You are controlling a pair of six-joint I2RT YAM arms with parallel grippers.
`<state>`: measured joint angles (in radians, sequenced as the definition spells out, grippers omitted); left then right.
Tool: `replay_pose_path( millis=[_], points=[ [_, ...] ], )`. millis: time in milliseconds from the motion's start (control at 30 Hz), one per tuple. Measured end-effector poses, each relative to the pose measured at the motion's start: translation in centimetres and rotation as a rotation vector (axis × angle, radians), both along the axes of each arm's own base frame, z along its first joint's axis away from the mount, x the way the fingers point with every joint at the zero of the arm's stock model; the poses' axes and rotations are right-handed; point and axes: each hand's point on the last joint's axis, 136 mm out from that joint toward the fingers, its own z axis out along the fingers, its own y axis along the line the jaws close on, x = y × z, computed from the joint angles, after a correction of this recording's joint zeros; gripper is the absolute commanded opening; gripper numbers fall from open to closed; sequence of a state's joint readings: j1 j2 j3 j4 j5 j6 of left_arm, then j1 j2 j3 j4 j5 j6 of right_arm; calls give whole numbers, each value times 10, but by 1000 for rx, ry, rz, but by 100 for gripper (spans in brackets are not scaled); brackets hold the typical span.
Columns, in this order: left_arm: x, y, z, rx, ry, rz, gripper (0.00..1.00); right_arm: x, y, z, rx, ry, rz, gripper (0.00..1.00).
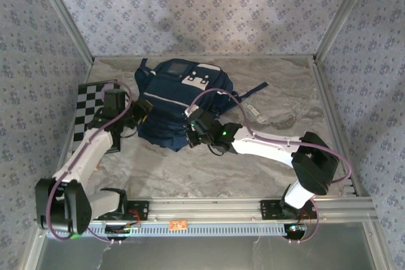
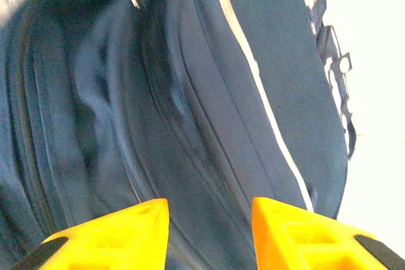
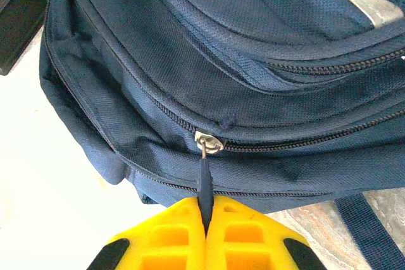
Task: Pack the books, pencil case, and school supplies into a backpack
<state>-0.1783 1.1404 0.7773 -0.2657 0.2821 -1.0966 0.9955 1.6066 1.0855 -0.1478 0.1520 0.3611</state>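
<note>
Two arms reach to the backpack (image 1: 180, 93) in the middle of the table (image 1: 190, 172). The pale school supplies (image 1: 256, 112) lie just right of it.

Left wrist view: the left gripper (image 2: 211, 232) has its fingers apart, over the blue cloth.

Right wrist view: the right gripper (image 3: 205, 235) is pinched tight on the zip pull (image 3: 204, 184).

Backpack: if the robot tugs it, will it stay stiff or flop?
Probably floppy: the backpack shows soft folds and dents. It would likely sag rather than tip, lying low on the table. The zipper pull pinched by the right hand may drag cloth along.
</note>
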Motion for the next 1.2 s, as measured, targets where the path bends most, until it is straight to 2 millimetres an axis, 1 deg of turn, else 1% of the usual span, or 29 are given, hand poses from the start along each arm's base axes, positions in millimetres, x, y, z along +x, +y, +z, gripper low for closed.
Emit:
replay_pose_path(
  millis=[100, 200, 300, 400, 500, 567, 600, 667, 800, 833, 933, 1000, 1100, 1200],
  points=[
    [-18, -22, -9, -64, 35, -2, 42, 0, 0, 0, 3, 4, -4, 0],
    [-27, -44, -15, -108, 77, -8, 42, 0, 0, 0, 5, 6, -7, 0],
    [-26, -63, -20, -140, 100, -6, 43, 0, 0, 0, 8, 7, -9, 0],
    [-23, -73, -33, -149, 137, 11, 42, 0, 1, 0, 11, 7, -11, 0],
    [-22, -77, -45, -137, 172, 31, 41, 1, 1, 0, 12, 6, -12, 0],
    [-22, -78, -47, -132, 174, 46, 36, 1, 1, -1, 11, 7, -12, 0],
    [-21, -77, -47, -128, 172, 55, 27, 2, 1, -2, 11, 8, -13, 0],
    [-20, -75, -48, -123, 169, 74, 17, 2, 2, -3, 10, 9, -12, 0],
    [-18, -72, -48, -120, 166, 92, 2, 2, 2, -4, 10, 9, -12, 0],
    [-17, -70, -47, -118, 163, 95, 0, 3, 1, -4, 9, 10, -14, 0],
    [-15, -59, -42, -110, 148, 110, 0, 5, -4, -5, 8, 10, -24, 0],
    [-15, -51, -36, -108, 131, 117, 0, 7, -12, -6, 5, 9, -36, 0],
    [-16, -37, -29, -99, 116, 123, 0, 16, -23, -2, 3, -6, -57, 0],
    [-18, -30, -25, -96, 111, 113, 0, 27, -35, 1, 11, -18, -76, 0]
  ],
)
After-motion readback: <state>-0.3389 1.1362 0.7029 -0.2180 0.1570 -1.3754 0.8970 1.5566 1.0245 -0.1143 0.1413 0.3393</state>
